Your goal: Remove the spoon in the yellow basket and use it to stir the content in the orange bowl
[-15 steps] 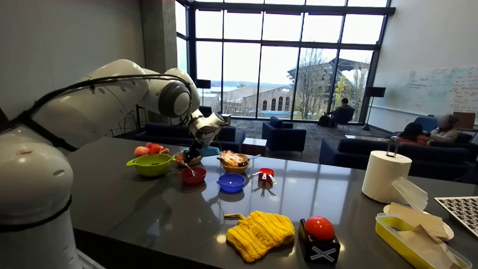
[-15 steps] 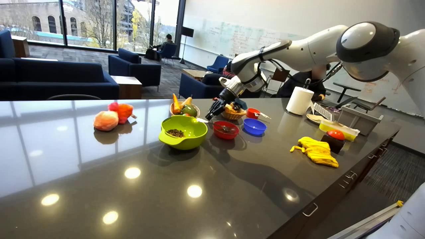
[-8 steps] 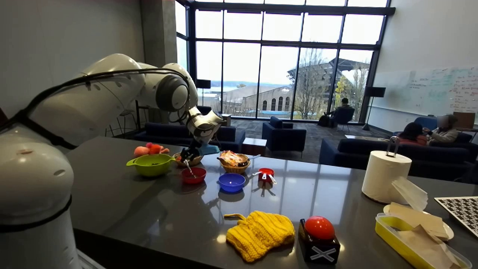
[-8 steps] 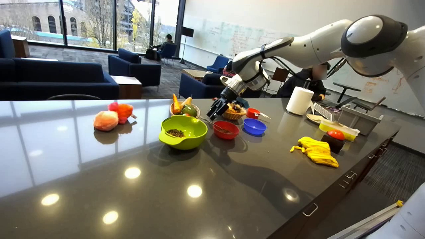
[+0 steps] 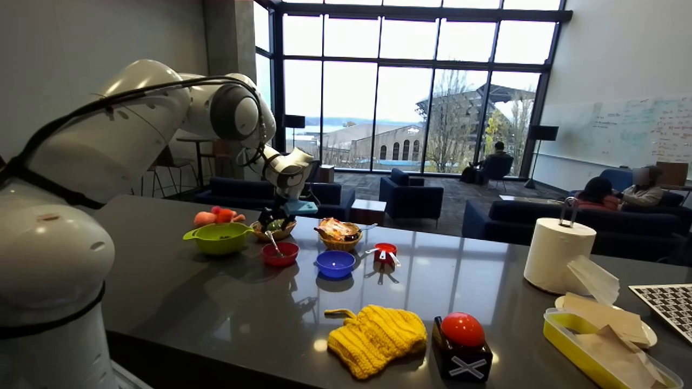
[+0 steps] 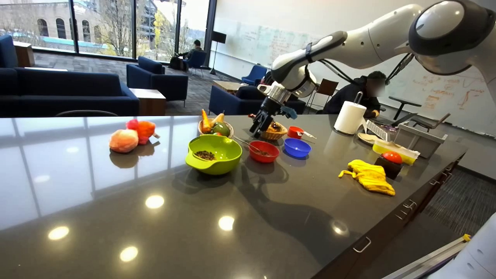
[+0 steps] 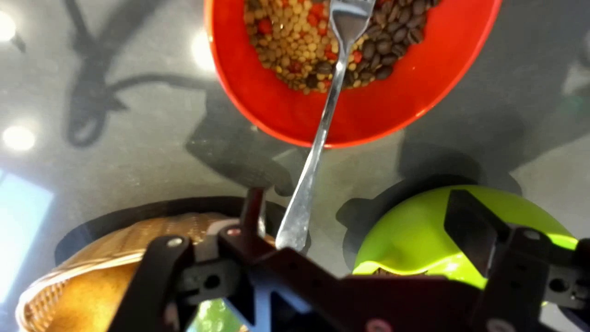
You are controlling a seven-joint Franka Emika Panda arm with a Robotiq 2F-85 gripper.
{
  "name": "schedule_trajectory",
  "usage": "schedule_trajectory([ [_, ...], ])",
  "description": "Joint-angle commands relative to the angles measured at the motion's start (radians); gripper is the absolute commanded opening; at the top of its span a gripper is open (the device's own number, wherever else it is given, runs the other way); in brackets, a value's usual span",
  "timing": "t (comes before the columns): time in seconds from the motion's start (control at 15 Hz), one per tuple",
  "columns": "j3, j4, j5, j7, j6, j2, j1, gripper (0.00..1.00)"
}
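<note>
"Towards the window-side edge of the glossy grey table point(image 5: 476, 286), how do the black fingers point(image 7: 470, 226) stand?"

"Spread apart, above the table. A silver metal fork point(image 7: 323, 124) leans across the rim of a round red bowl point(image 7: 387, 109) of mixed beans point(image 7: 295, 50), its handle end close to one finger in the wrist view."

"What stands by that edge?"

"A round tan wicker basket point(image 5: 339, 246), heaped with pale and dark pieces point(image 5: 338, 228). From it juts a slim blue-grey handle point(image 5: 370, 227); which tool it is, I cannot tell."
</note>
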Motion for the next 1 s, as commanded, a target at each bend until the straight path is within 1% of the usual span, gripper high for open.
schedule_trajectory([
  [0.0, -0.083, -0.109, -0.102, 0.195, -0.004, -0.115, 0.067, 1.00],
  [0.2, -0.129, -0.153, -0.204, 0.375, -0.027, -0.169, 0.110, 1.00],
  [0.4, -0.162, -0.196, -0.301, 0.555, -0.063, -0.221, 0.138, 1.00],
  [0.67, -0.191, -0.260, -0.404, 0.799, -0.078, -0.287, 0.153, 1.00],
  [0.93, -0.213, -0.340, -0.481, 1.043, -0.062, -0.360, 0.157, 1.00],
])
